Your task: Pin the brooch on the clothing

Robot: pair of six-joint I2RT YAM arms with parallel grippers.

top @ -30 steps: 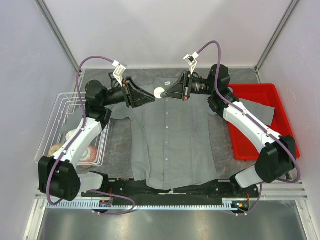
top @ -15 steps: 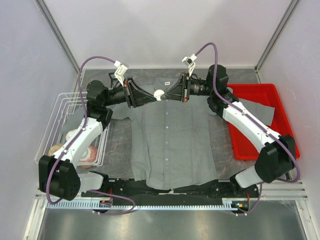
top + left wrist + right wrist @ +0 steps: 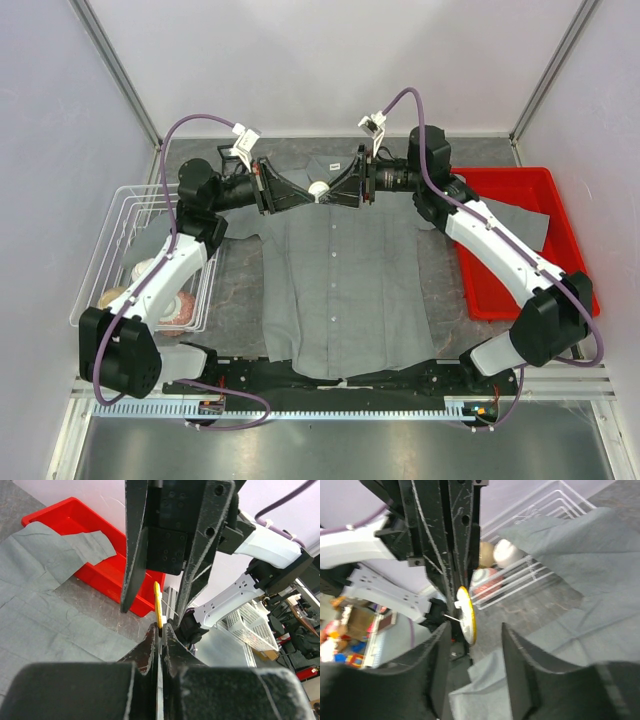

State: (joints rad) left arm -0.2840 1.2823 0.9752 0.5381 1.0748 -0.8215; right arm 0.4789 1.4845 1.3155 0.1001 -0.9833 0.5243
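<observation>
**A:** What is shown from above?

**B:** The left claw [image 3: 311, 193] and the right claw [image 3: 329, 192] are met tip to tip in the upper middle of the frame. They are above the collar end of the shirt [image 3: 345, 290], which is spread flat on the desk [image 3: 240, 290]. The brooch [image 3: 319, 187] is held between the two tips, clear of the cloth. A second ago the claws were set further apart, and the brooch was seen at the right claw's tip alone.

**A:** And from the left wrist?

**B:** The left claw's fingers [image 3: 147, 647] are pressed together at the bottom centre, and the brooch's yellow edge is pinched upright between them. The right claw is faced head-on above, its jaws spread to either side of the brooch without touching it. The red bin [image 3: 100, 565] is seen at the upper left, with a grey sleeve laid over its rim.

**A:** And from the right wrist?

**B:** The right claw's fingers [image 3: 520, 665] are parted wide at the bottom of the frame, and nothing is gripped by them. The brooch, a yellow-rimmed disc with a thin pin, is seen at the centre in the gap between them. It is clamped at its upper edge by the left claw reaching down from the top. The wire basket [image 3: 540, 510] is seen at the upper right, behind the shirt.

**A:** So what has changed?

**B:** The hold has been handed over. The right claw, closed a second ago, has been opened, and the left claw, then open, has been closed on the brooch.
</observation>
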